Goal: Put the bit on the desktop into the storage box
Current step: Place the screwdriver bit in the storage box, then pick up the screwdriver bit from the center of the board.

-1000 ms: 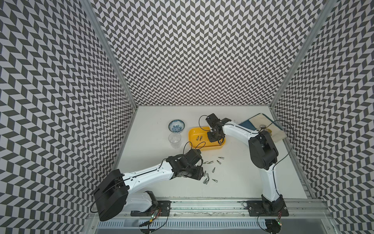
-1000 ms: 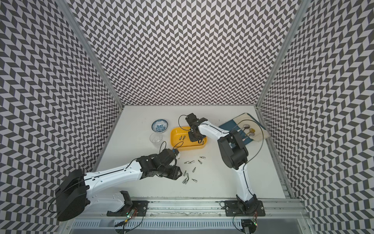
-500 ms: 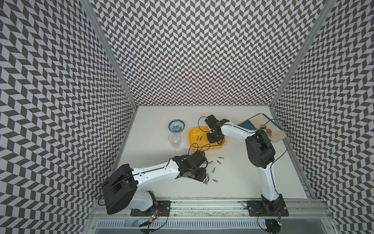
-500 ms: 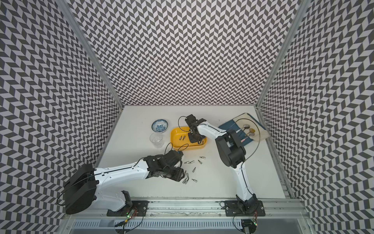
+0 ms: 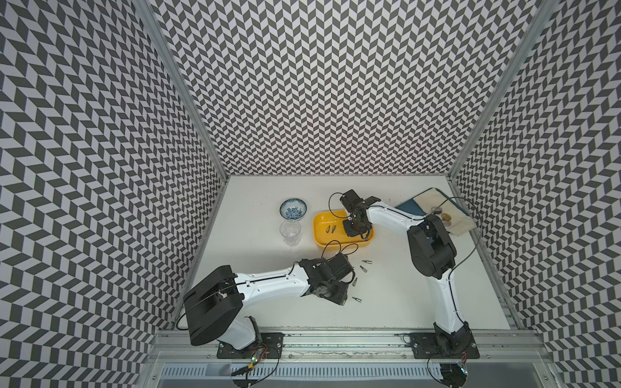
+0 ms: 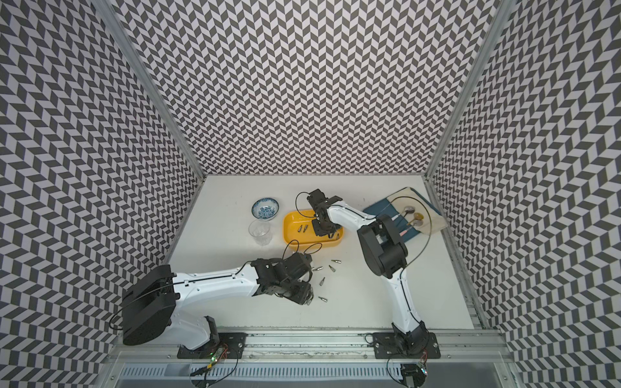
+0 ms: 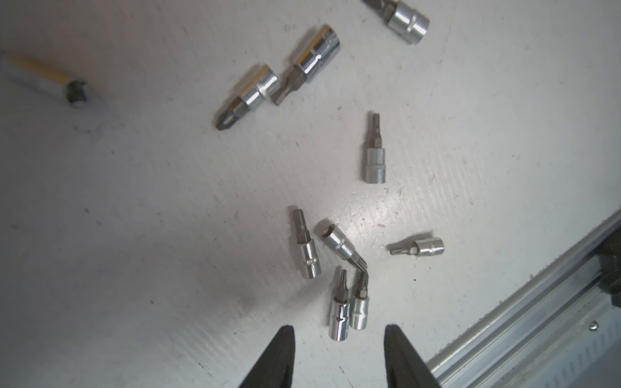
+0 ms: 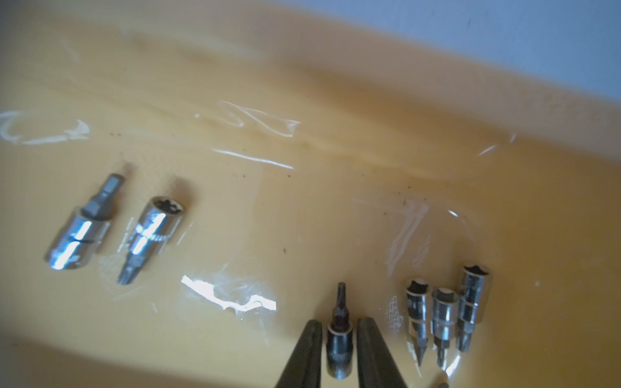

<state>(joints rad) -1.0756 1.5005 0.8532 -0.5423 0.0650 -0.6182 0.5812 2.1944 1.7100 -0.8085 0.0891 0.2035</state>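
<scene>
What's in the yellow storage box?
At least six bits: a pair, a row of three, one between the right gripper's fingers. In both top views the gripper hides part of the box.

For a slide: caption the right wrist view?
Right gripper straddles a dark bit inside the yellow storage box, among other bits.

We see a cropped bit (image 7: pixel 405 18) at the left wrist view's edge, a blurred bit (image 7: pixel 47 79) too, and the storage box (image 5: pixel 322 240) partly behind the right pincer (image 5: pixel 355 232).
</scene>
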